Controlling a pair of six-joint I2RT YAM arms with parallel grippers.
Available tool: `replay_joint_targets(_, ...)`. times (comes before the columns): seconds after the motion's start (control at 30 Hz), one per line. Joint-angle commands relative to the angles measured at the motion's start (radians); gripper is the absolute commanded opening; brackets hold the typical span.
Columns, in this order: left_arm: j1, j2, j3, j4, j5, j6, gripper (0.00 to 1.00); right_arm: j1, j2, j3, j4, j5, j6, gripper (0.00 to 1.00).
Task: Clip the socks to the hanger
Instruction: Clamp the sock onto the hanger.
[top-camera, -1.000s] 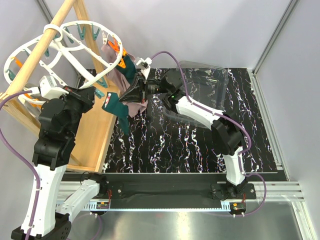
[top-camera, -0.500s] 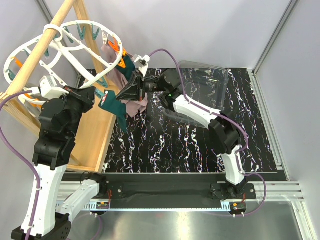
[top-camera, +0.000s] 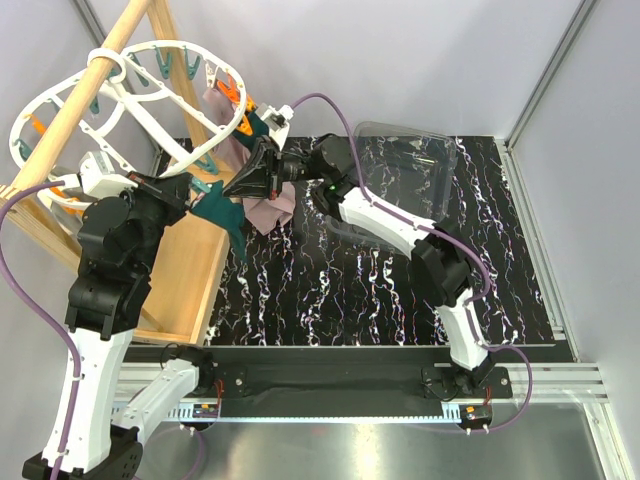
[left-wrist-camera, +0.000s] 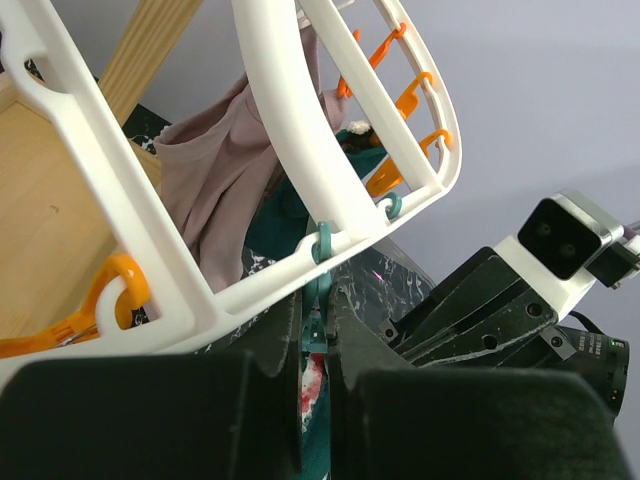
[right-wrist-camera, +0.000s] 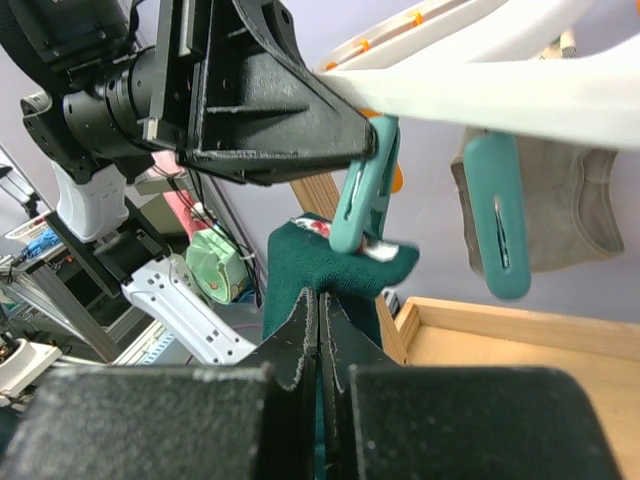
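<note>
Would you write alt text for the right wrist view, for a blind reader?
The right gripper, shut on a dark green sock, holds it at a teal peg pinched by the left gripper beneath the white hanger.

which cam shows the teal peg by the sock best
Right wrist: the teal peg hangs full length from the hanger, with the left gripper pinching its top and its lower end at the sock. Left wrist shows only a sliver between that gripper's own fingers. The top external view shows it only small.
</note>
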Motion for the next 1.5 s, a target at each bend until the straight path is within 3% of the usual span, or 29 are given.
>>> replay_joint_targets(0.0, -0.011, 0.017, -0.009, -0.084, 0.142, -0.036, 0.00, 0.016, 0.032, 0.077, 0.019, 0.022, 0.018, 0.00)
replay_joint_targets(0.6, -0.010, -0.005, -0.019, -0.075, 0.140, -0.047, 0.00, 0.028, 0.063, 0.097, -0.072, 0.011, -0.035, 0.00)
replay_joint_targets(0.93, -0.010, -0.006, -0.022, -0.078, 0.142, -0.047, 0.00, 0.033, 0.053, 0.099, -0.032, 0.023, -0.023, 0.00)
replay_joint_targets(1.0, -0.011, -0.008, -0.023, -0.079, 0.143, -0.047, 0.09, 0.033, 0.056, 0.103, -0.033, 0.021, -0.023, 0.00)
replay_joint_targets(1.03, -0.010, -0.009, -0.026, -0.076, 0.143, -0.047, 0.21, 0.033, 0.059, 0.105, -0.035, 0.020, -0.023, 0.00)
replay_joint_targets(1.1, -0.010, -0.025, -0.040, -0.055, 0.146, -0.048, 0.31, 0.033, 0.064, 0.110, -0.033, 0.018, -0.018, 0.00)
replay_joint_targets(1.17, -0.010, -0.035, -0.057, -0.039, 0.145, -0.054, 0.47, 0.035, 0.067, 0.114, -0.033, 0.021, -0.018, 0.00)
replay_joint_targets(1.27, -0.011, -0.051, -0.060, -0.039, 0.140, -0.054, 0.59, 0.035, 0.072, 0.120, -0.030, 0.025, -0.014, 0.00)
replay_joint_targets(1.47, -0.011, -0.069, -0.049, -0.065, 0.113, -0.045, 0.72, 0.035, 0.099, 0.145, -0.032, 0.029, -0.001, 0.00)
